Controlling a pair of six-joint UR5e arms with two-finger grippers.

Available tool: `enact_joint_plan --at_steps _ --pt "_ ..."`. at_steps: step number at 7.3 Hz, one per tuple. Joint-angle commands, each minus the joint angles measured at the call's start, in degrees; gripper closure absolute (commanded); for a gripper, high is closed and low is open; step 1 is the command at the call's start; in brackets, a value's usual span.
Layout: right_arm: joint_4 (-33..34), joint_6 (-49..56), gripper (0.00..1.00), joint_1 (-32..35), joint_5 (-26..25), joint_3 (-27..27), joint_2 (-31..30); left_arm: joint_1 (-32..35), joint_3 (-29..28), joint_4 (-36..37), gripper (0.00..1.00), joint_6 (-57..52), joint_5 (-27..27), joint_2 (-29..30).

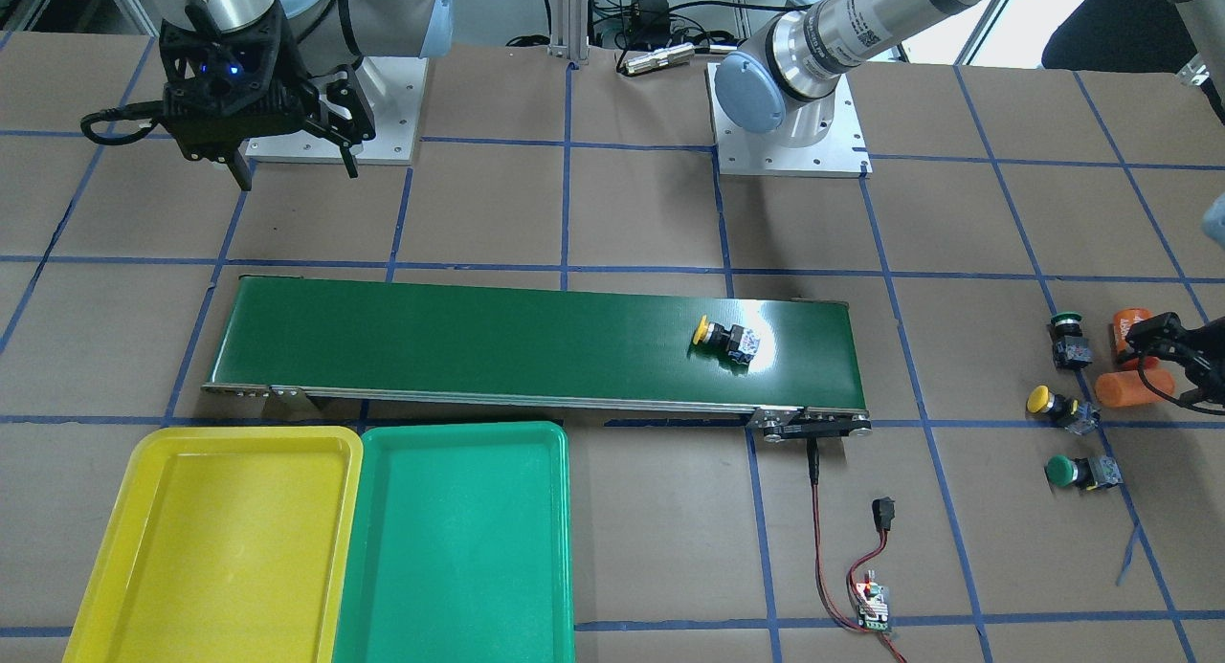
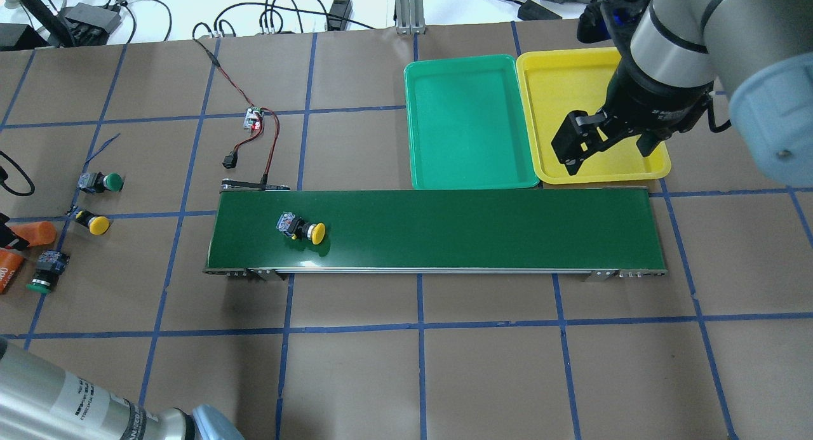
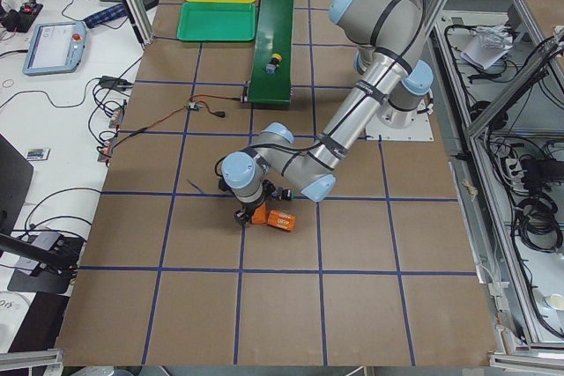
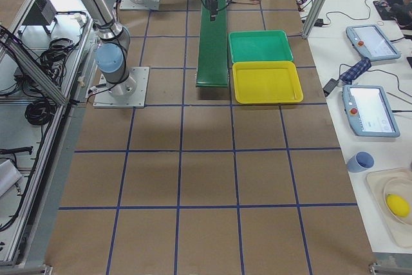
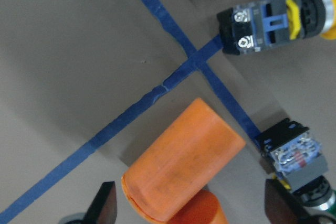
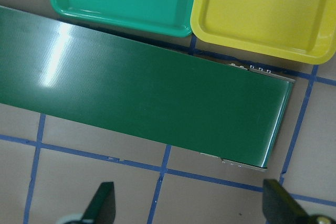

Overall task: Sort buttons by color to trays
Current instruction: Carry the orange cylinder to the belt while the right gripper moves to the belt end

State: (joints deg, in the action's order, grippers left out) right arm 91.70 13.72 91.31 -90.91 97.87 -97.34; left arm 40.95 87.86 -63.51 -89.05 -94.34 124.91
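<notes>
One yellow-capped button (image 1: 723,340) lies on its side on the dark-green conveyor belt (image 1: 478,342), also seen from overhead (image 2: 303,228). Three more buttons lie on the table near my left gripper: a green one (image 1: 1067,338), a yellow one (image 1: 1057,407) and another green one (image 1: 1080,472). My left gripper (image 5: 194,208) is open, low over an orange cylinder (image 5: 184,161), one finger on each side. The yellow tray (image 1: 211,539) and the green tray (image 1: 459,548) hold nothing. My right gripper (image 1: 299,173) hangs open and holds nothing above the conveyor's far end by the trays.
Two orange cylinders (image 1: 1134,387) lie beside the loose buttons. A small controller board (image 1: 873,606) with red and black wires sits on the table next to the conveyor's motor end. Blue tape lines grid the brown table.
</notes>
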Motion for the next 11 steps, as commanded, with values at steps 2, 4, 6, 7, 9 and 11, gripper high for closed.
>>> enact_joint_plan --at_steps 2,4,6,7,9,11 --pt "4.26 16.78 0.0 -0.17 -0.05 5.56 -1.01 0.18 0.03 0.14 0.58 -3.03 0.3 1.38" --pt "8.13 28.42 0.0 -0.17 -0.23 10.21 -2.31 0.79 0.9 -0.3 1.0 -3.24 0.12 0.08" --pt "18.13 36.01 0.0 -0.26 0.03 18.63 -5.12 1.76 0.13 -3.53 1.0 -3.32 0.12 -3.25" --pt "21.91 40.81 0.0 -0.43 0.12 21.37 -5.31 4.37 0.12 -7.56 1.0 -3.58 0.47 -7.19" --pt "26.49 48.82 0.0 -1.39 0.47 25.68 -5.14 14.36 2.57 -15.56 1.0 -3.59 0.82 -15.8" --pt "30.97 60.56 0.0 -4.98 4.93 28.34 -3.13 24.22 10.53 -16.83 1.0 -2.89 2.92 -22.14"
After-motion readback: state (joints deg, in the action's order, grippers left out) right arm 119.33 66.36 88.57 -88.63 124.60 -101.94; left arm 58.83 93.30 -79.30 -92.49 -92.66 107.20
